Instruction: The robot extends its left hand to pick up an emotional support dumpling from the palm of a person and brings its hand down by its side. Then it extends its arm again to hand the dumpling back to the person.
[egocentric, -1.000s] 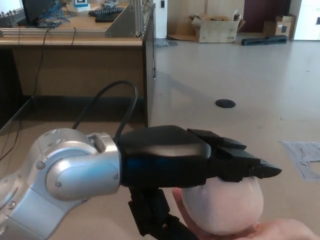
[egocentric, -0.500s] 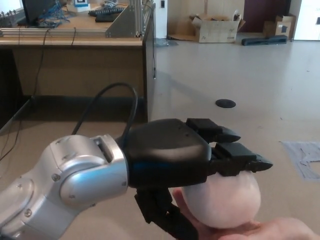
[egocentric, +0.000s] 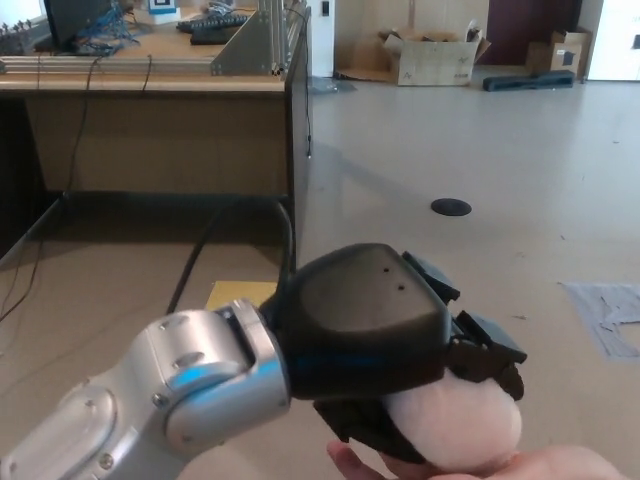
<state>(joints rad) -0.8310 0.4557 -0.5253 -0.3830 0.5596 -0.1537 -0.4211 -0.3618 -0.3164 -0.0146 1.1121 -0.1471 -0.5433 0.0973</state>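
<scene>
We saw the left hand (egocentric: 400, 345) closed over the white dumpling (egocentric: 462, 428). The person's palm (egocentric: 520, 468) beneath was cut off by the frame edge; the thumb was hidden.

Left hand (egocentric: 385, 345), fingers (egocentric: 490, 350) curled downward

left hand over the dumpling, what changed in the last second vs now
The left hand has tipped down over the white dumpling, and its fingers, which reached out flat across the top, now curl down around it. The wrist and forearm have shifted right and lower. The dumpling still rests on the person's palm, not lifted. The desk, cardboard box and floor look the same.
</scene>
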